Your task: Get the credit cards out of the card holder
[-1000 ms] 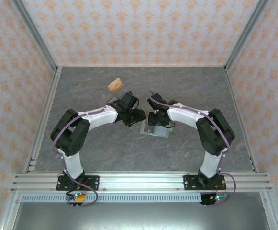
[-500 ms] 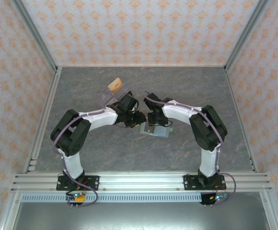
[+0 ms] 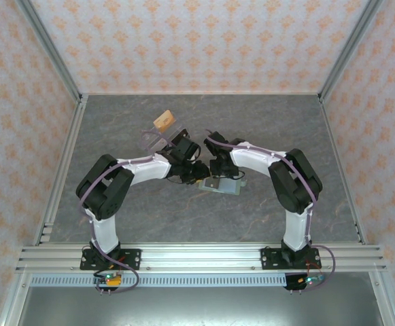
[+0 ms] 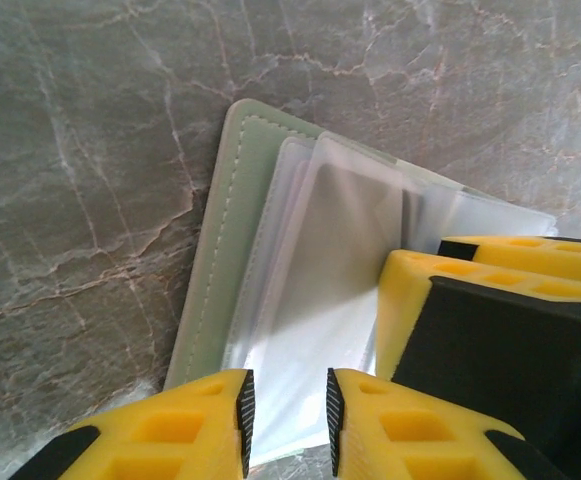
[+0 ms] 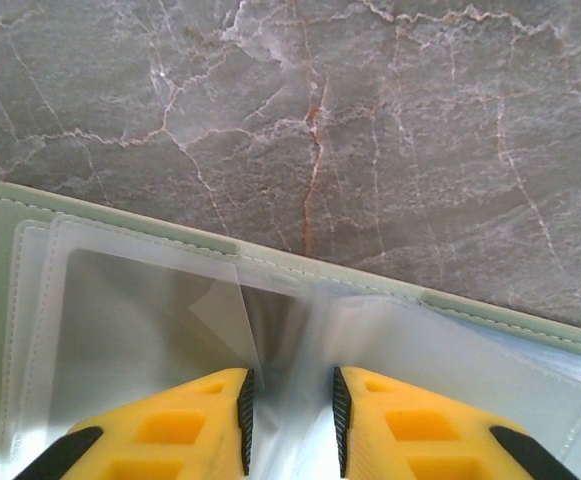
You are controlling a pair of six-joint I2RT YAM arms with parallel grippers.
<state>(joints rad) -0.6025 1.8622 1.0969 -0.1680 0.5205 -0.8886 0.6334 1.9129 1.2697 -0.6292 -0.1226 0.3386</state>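
Drawn closer together, left pincer [image 4: 287,420] and right pincer [image 5: 290,420], each slightly apart (narrow gap), over open card holder [image 4: 232,220]

The green card holder [image 4: 218,250] lies open on the gray worktop [image 4: 70,150]. The left pincer [image 4: 290,412] hangs over its clear pockets [image 4: 330,250], jaws a little apart. The right pincer [image 4: 435,258] is close beside.

No legible text (or labels)
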